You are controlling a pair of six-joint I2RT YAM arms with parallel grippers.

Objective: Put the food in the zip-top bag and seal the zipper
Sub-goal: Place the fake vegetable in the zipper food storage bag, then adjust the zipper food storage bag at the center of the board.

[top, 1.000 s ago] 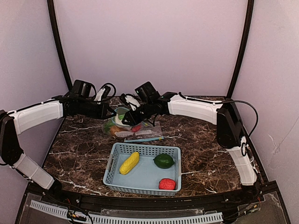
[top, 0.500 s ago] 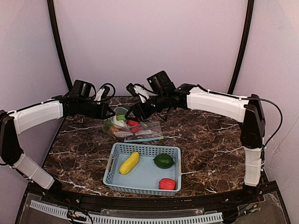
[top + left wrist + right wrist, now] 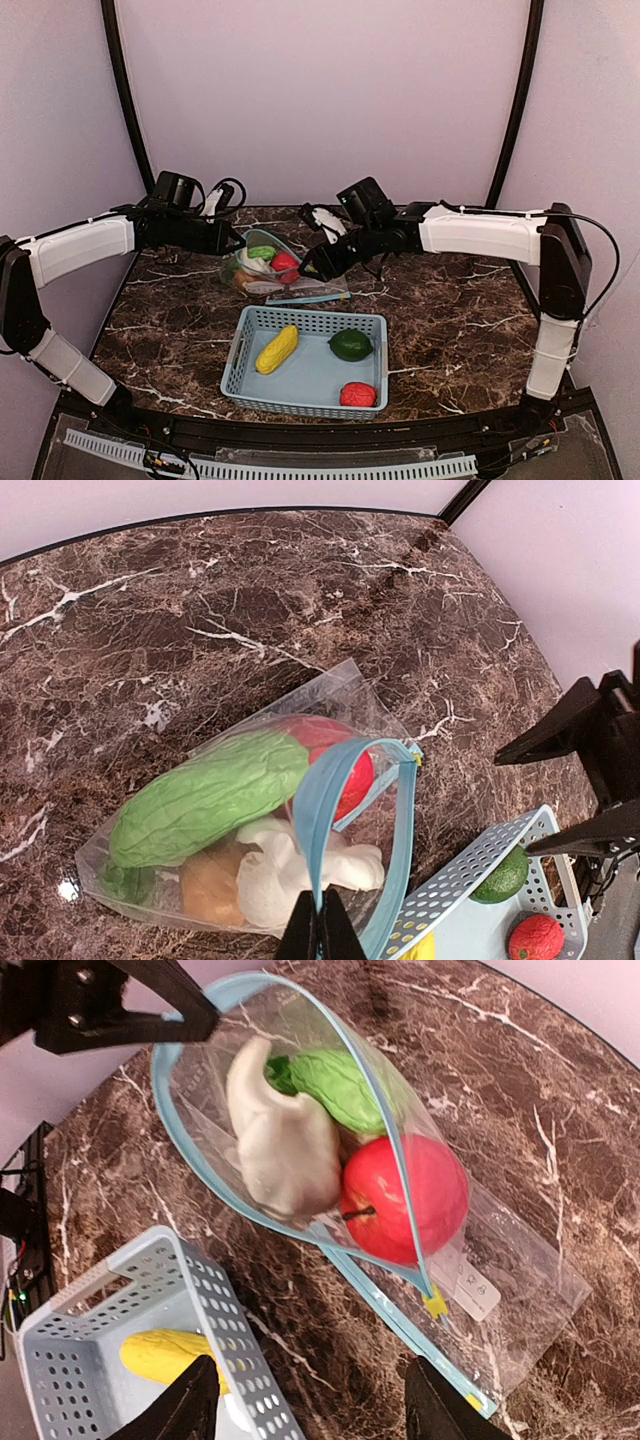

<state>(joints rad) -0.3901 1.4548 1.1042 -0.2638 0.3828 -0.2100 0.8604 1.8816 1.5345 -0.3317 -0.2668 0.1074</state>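
The clear zip-top bag (image 3: 300,285) lies open at the back of the table. My left gripper (image 3: 237,243) is shut on its blue zipper rim (image 3: 312,810) and holds the mouth up. Inside the bag are a green pod (image 3: 210,795), a red apple (image 3: 405,1195), a white radish (image 3: 285,1145) and a brown potato (image 3: 210,885). My right gripper (image 3: 308,270) is open and empty, just right of the bag's mouth, above the table (image 3: 330,1320). Yellow corn (image 3: 277,349), a dark green fruit (image 3: 351,345) and a small red fruit (image 3: 358,394) lie in the basket.
The light blue plastic basket (image 3: 310,318) stands in front of the bag, near the table's front edge. Its corner shows in the left wrist view (image 3: 470,875) and the right wrist view (image 3: 70,1360). Dark frame posts rise at the back corners.
My right gripper has let go of the white radish in the bag's mouth and drawn back to the right, open. The left gripper has not moved.
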